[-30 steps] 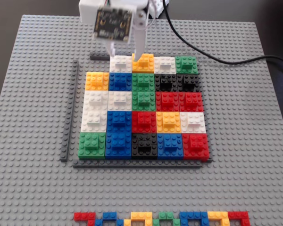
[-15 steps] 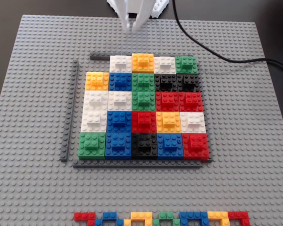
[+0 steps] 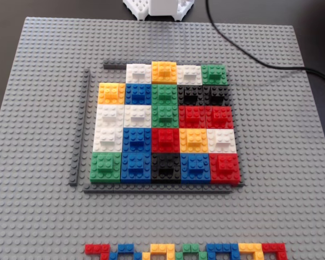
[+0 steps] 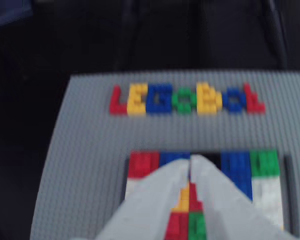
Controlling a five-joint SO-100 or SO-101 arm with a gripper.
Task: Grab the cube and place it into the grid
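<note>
Grey studded baseplate (image 3: 38,65) carries the grid (image 3: 165,127), 1 corner cell bare. No loose cube shows; 6 white blocks sit inside. Gripper (image 4: 190,161) jaws closed, empty. Cube likely light, rigid: pinch its raised brick.

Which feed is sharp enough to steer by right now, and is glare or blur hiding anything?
Fixed view: sharp, evenly lit, only soft sheen on the grid; single studs are readable. Wrist view: blurred throughout, the coloured letters smeared, dark background; the gripper, jaws closed, covers the grid's middle.
</note>
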